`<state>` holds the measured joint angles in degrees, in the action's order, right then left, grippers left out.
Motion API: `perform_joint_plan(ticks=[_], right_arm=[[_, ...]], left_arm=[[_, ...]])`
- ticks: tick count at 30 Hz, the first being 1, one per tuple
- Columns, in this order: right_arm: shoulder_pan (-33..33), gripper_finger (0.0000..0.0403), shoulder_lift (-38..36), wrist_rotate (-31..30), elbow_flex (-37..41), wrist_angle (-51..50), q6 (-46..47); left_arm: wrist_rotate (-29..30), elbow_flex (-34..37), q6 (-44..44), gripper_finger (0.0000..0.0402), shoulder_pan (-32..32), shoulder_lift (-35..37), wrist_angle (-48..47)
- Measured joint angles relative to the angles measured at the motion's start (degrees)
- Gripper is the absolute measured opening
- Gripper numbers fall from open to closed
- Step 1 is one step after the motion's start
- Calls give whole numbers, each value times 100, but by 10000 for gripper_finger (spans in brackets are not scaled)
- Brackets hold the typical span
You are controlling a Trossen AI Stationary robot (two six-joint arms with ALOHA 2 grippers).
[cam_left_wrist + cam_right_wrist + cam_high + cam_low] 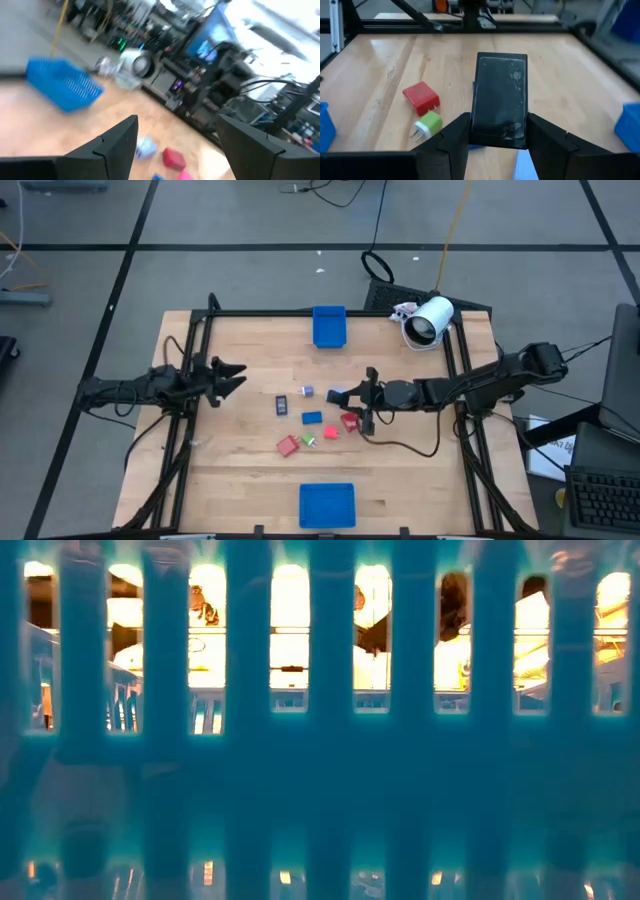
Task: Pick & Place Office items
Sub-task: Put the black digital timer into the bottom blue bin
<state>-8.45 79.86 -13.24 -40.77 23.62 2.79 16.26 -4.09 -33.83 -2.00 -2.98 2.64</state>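
1. While clamped between the right tool's [497,137] fingers, dark rectangular piece [500,100] stands with long axis running straight out ahead, just right of desk [240,470] centre.
2. Nearest blue tray [327,504] at 11 o'clock from it; other tray [329,326] at 7 o'clock.
3. Red charger [422,97] and green plug [428,125] close beside, possibly in the way.
4. Left tool [228,377] open, moving at 9 o'clock.

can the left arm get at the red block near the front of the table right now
Probably yes: the left gripper hangs open and empty, with bare table between it and the red block. The right gripper works about as close.
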Motion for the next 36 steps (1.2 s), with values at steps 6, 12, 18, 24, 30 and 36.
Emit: perform_joint_plan(ticks=[6, 12, 18, 24, 30, 36], right_arm=[[-110, 161, 738, -11, -14, 1110, -1125], [-153, 161, 1111, -617, -246, 1307, -1786], [-155, 161, 1281, -942, -457, 1279, -2349], [-153, 161, 1308, -946, -498, 1293, -2449], [-153, 161, 1308, -957, -496, 1296, -2451], [-153, 161, 1308, -968, -496, 1299, -2452]], left_arm=[[73, 314, -1244, 271, 4, -844, 886], [-125, 312, -1500, 271, 2, -1946, 1727], [-278, 306, -1456, 271, 2, -3098, 2859], [-621, -169, -890, 271, -141, -4096, 3332], [-600, -1115, -272, 271, -493, -5288, 3307], [-596, -2083, -72, 271, -693, -6451, 3101]])
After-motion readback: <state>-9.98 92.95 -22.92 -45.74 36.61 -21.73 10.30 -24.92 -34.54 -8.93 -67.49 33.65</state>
